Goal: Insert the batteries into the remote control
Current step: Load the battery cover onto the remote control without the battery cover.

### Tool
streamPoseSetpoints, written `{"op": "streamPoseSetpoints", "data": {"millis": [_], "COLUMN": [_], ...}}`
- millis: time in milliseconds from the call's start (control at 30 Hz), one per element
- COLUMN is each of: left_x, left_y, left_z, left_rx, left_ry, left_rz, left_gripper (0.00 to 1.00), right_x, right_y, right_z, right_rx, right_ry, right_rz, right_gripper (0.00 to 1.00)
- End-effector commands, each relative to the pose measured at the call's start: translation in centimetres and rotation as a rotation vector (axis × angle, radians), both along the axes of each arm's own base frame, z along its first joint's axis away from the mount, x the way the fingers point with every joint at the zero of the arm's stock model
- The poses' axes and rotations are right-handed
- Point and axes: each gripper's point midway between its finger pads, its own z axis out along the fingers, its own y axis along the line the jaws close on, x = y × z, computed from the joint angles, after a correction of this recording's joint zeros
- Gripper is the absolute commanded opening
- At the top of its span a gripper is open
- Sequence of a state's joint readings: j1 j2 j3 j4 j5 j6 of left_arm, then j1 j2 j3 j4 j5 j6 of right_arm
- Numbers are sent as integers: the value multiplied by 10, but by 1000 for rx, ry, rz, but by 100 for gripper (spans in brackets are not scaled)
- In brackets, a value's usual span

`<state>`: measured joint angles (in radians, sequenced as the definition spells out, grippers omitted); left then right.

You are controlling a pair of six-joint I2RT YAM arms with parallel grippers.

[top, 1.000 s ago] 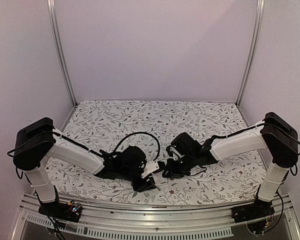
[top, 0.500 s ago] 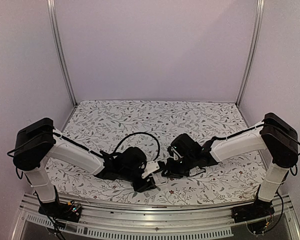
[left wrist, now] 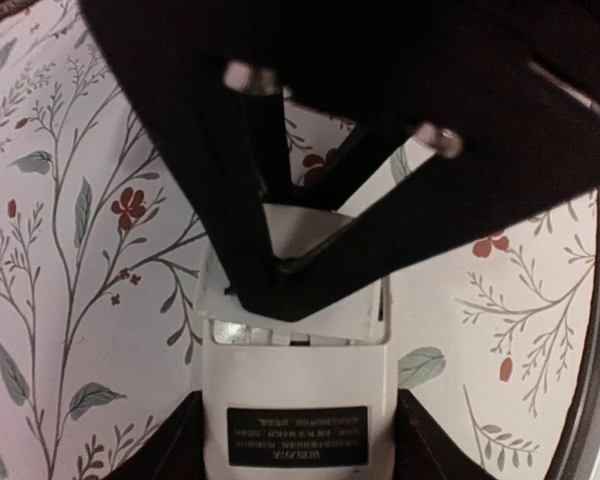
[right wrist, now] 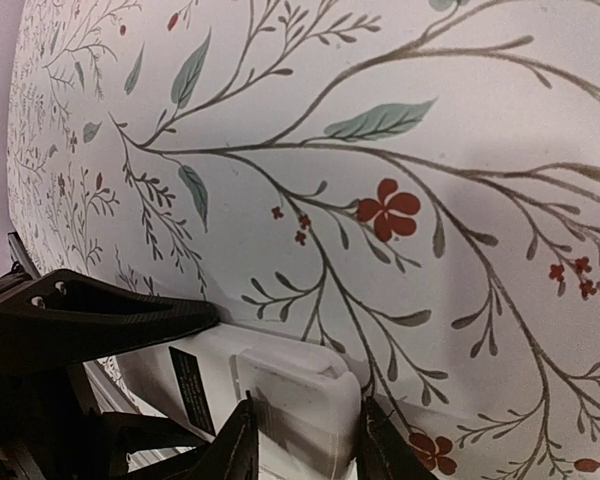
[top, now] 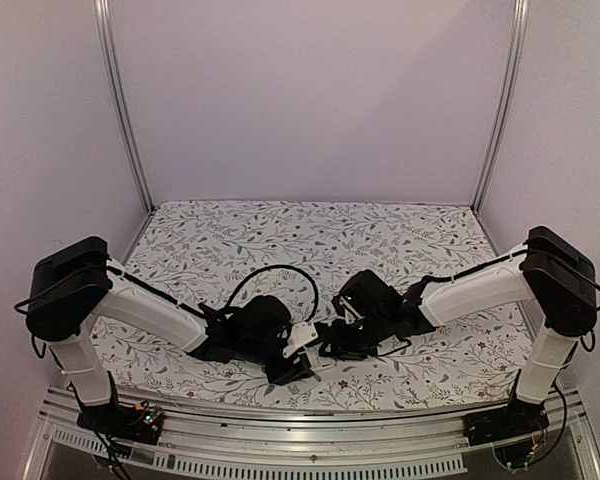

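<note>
Overview from above; wrist close-ups share remote control (left wrist: 295, 400).

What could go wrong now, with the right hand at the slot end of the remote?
1. The right hand sits close over the remote control, which the left hand holds at its sides; a push may tilt it.
2. No battery is visible in any view, so a crooked one may go unnoticed.

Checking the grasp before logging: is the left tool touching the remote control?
Touching. Left wrist view: the left tool has both fingers flush against the sides of the remote control.
</note>
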<state>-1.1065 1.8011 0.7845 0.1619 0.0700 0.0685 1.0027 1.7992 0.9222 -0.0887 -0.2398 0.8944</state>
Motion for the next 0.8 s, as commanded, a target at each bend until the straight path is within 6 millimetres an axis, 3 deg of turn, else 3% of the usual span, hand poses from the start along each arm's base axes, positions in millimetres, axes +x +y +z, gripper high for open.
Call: {"op": "streamPoseSetpoints", "data": {"millis": [0,200,400,600,767], "left_x": [-6,-6,-8,-8,-7], "left_y": [29,23,27,24,26], "left_z": [-46,-42,-42,-40,-39], "left_rx": [139,123,128,118,122], "left_ry": [31,29,23,24,16], "left_rz": [38,20,11,5,6], "left_gripper": [38,38,38,38,38], "right_x": [-15,-4,0,-1,0], "right_y": [1,9,3,18,19], "right_z": [2,14,5,6,0], "right_rx": [-14,-7,-17,12,-5], "right_ry": [8,-41,-41,-78,-89], "right_rz": [67,98,144,271,307], "right_gripper": [35,39,37,38,33]}}
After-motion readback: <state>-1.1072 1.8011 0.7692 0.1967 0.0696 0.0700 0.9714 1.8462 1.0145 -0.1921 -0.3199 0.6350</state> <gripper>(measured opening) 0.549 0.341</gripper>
